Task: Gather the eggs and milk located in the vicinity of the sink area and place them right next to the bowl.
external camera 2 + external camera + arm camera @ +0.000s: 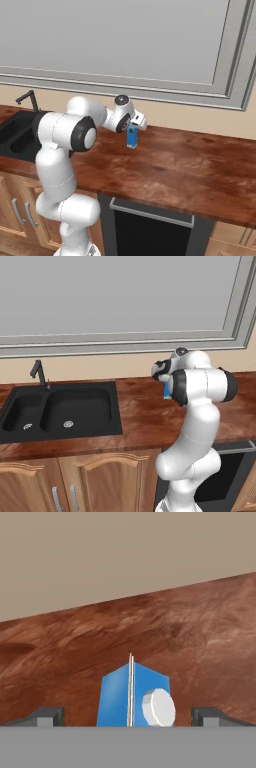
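Wood-grain desk (190,160), reddish-brown, glossy, runs under a large grey-framed window (115,296). Black double-basin sink (60,411) is set into the desk's left part, with round silver drains and a dark angular faucet (39,373) behind it. Wooden cabinet doors with arched panels sit below.

White arm reaches forward over the desk, right of the sink. End effector (128,716) is open wide, dark fingertips (46,716) standing well to either side of the milk (134,697), nothing gripped. Milk is a small blue carton with a white round cap and a thin gable ridge on top, standing upright on the desk right of the sink, near the back wall; in the right base view (132,137) it sits just below the wrist.

Risks, as a judgement:
- The carton looks light and tall for its footprint, so one finger touching first could tip or shove it.
- Closing too high could catch only the gable ridge, and it may slip out.
- Smooth carton faces could rotate in the grip on lift.
- Descending too far could press the carton top with the palm.
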